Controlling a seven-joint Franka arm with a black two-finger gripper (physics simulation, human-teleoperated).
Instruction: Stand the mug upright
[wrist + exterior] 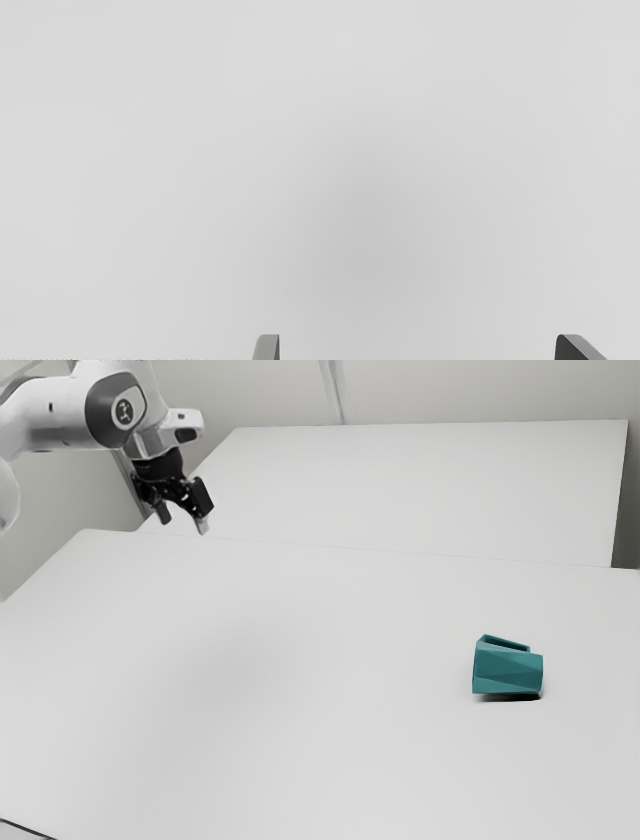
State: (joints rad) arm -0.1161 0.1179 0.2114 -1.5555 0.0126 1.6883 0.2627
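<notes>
In the exterior view my gripper hangs high above the table at the upper left, its two fingers apart with nothing between them. The teal faceted mug lies on its side on the table toward the exterior view's right, well away from the gripper, with its handle on the upper side. In the wrist view the gripper is open over bare tabletop, one fingertip at each side of the gap.
A white table spreads under the arm and the mug. Behind it stands another pale flat surface. A thin dark line runs at the exterior view's lower left corner.
</notes>
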